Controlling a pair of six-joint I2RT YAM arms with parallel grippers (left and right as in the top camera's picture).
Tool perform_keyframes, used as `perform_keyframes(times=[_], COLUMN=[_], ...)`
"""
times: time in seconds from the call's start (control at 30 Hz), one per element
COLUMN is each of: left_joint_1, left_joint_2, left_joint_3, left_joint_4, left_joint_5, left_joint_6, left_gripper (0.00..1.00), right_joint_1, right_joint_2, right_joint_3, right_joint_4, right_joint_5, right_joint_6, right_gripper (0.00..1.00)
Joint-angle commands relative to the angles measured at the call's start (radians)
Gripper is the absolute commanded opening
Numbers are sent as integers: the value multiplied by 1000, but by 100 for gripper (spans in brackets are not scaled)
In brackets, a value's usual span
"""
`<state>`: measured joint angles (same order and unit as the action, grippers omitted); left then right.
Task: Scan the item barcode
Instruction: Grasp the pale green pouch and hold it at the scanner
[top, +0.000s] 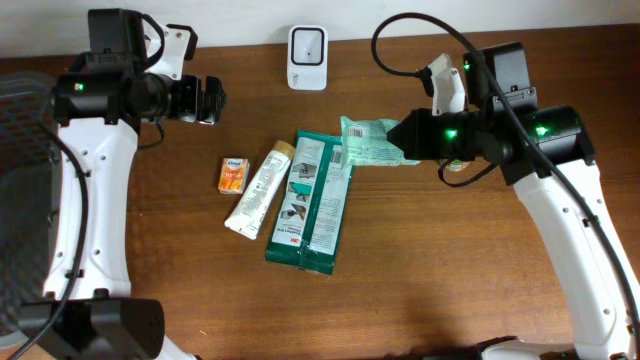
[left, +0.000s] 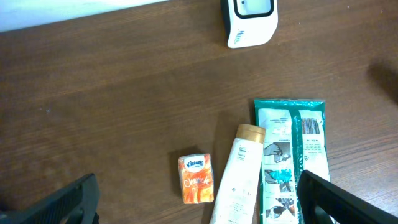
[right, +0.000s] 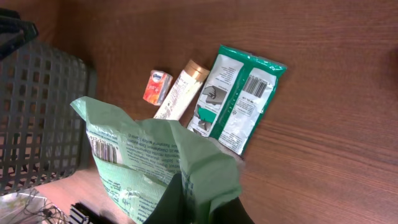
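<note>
I have the light green pouch (top: 372, 142) pinched in the right gripper (top: 405, 136), whose jaws are clamped tight on its right edge. It hangs right of centre over the far half of the table (top: 450, 270). In the right wrist view its printed face and a barcode (right: 102, 149) show on the left side of the pouch.

From overhead, the pouch's left end sits at the far right corner of the dark green packet (top: 313, 203), which lies flat at the centre. Just left of that lies a cream tube (top: 260, 188), then a small orange tissue pack (top: 233, 174). The white scanner (top: 307, 58) stands at the far edge, left of the pouch. The left gripper (top: 212, 100) hovers far left, jaws spread wide, holding nothing. A grey mesh basket (top: 15, 150) sits at the left edge.
</note>
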<state>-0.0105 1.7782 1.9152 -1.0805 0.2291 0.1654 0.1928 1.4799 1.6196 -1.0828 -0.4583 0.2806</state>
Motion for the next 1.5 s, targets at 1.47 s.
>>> perform_keyframes(times=[1.47], left_joint_1=[3], left_joint_2=[-8], left_joint_3=[9], left_joint_4=[1], left_joint_5=[11], left_joint_6=[16], left_gripper=[99], right_joint_1=[257], right_joint_2=[1075], right_joint_3=[673], right_joint_4=[1186], right_joint_5=[974], right_joint_6=[-1126], right_gripper=[4])
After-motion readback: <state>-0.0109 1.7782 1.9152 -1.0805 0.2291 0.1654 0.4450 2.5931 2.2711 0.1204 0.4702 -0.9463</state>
